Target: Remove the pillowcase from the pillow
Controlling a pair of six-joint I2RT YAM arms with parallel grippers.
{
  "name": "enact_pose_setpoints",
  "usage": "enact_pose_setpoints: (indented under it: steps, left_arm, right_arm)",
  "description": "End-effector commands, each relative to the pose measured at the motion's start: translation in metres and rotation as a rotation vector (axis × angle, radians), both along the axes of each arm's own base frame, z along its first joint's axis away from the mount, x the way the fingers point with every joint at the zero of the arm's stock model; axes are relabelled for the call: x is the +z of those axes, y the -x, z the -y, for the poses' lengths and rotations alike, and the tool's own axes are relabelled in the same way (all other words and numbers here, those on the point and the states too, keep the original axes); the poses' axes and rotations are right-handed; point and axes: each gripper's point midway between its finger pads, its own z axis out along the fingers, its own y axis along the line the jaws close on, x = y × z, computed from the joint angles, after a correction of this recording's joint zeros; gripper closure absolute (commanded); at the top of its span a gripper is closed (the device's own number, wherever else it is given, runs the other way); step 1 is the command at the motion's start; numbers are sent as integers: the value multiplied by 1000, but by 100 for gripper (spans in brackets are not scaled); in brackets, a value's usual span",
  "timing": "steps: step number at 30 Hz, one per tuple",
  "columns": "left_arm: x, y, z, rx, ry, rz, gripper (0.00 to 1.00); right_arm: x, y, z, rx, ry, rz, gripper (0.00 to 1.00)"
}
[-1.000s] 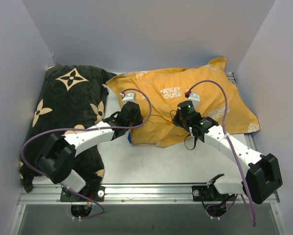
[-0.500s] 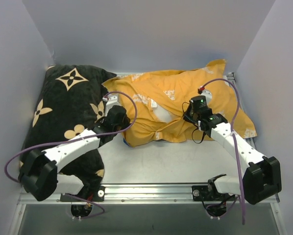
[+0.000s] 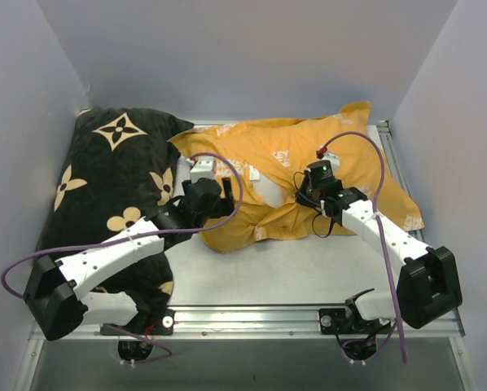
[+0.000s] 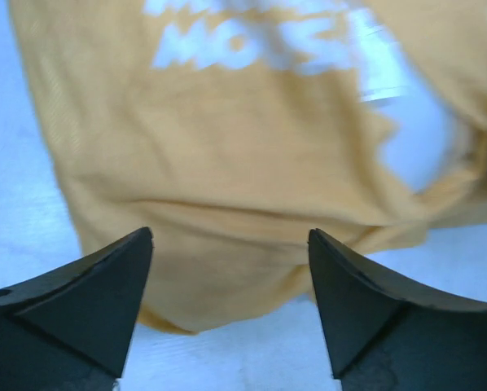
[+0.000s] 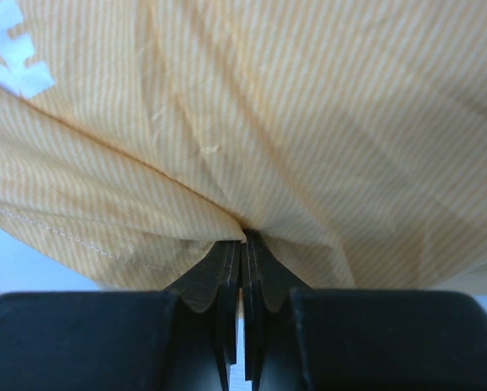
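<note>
Bunching is the main change: the pillowcase (image 3: 349, 155), spread flat with its orange-yellow face up a second ago, is now drawn into creases that run toward the right pincer (image 5: 242, 244). That pincer is pressed together on a fold of the cloth, and its arm holds the fold up above the surface (image 3: 252, 269). The left pincer (image 4: 231, 236), which sat at the near hem a second ago, has slid off toward the black cushion (image 3: 113, 163) and come partway back. It now hangs spread wide just short of the hem, holding nothing. A pale patch has opened between the two arms where none showed before. It is probably the pillow (image 3: 264, 194) baring itself at the mouth of the cover, though the wrist view is too blurred to be sure. Both things lie at the back right of the surface, the cover around most of the pillow. The stripping seems barely begun, and with only one side gripped, cover and pillow may simply drag along together.
</note>
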Motion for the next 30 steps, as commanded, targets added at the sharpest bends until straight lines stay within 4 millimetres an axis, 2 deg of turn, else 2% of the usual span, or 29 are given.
enact_pose_setpoints:
  steps: [1,2,3,4,5,9,14,17,20,21,23,24,25,28,30]
  left_arm:
    - [69,-2,29,-34,26,160,11]
    - [67,8,44,-57,12,159,9]
    - [70,6,45,-20,-6,178,6]
    - [82,4,51,13,16,198,5]
    - [68,7,61,15,-36,178,3]
    - [61,-6,67,159,-70,184,2]
    - [44,-19,85,169,-106,151,2]
    - [29,-23,80,186,-119,111,5]
    - [21,-29,65,193,-107,69,29]
    - [11,-28,56,190,-125,48,48]
    - [14,-31,39,212,-89,44,63]
    - [0,-25,31,196,-105,14,73]
    - [11,-24,27,193,-70,32,85]
    - [8,-13,5,195,-80,32,100]
    - [1,-7,-14,236,-88,17,100]
  right_arm:
    - [7,-4,-11,28,2,17,100]
    - [7,-4,-12,29,3,16,100]
    - [7,-4,-12,29,1,19,100]
    - [7,-4,-13,30,2,18,100]
    - [6,-4,-13,30,0,17,100]
    - [8,-5,-13,23,-4,21,100]
    - [7,-8,-10,10,-17,13,100]
    - [6,-12,-6,-4,-29,5,100]
    - [5,-15,1,-23,-29,0,100]
    - [4,-17,5,-34,-30,-1,100]
    - [3,-18,10,-42,-32,-4,100]
    - [2,-18,11,-47,-33,-7,100]
    - [1,-20,15,-57,-31,-8,100]
    - [-4,-20,21,-76,-22,-18,100]
    - [-8,-21,29,-102,-17,-31,100]
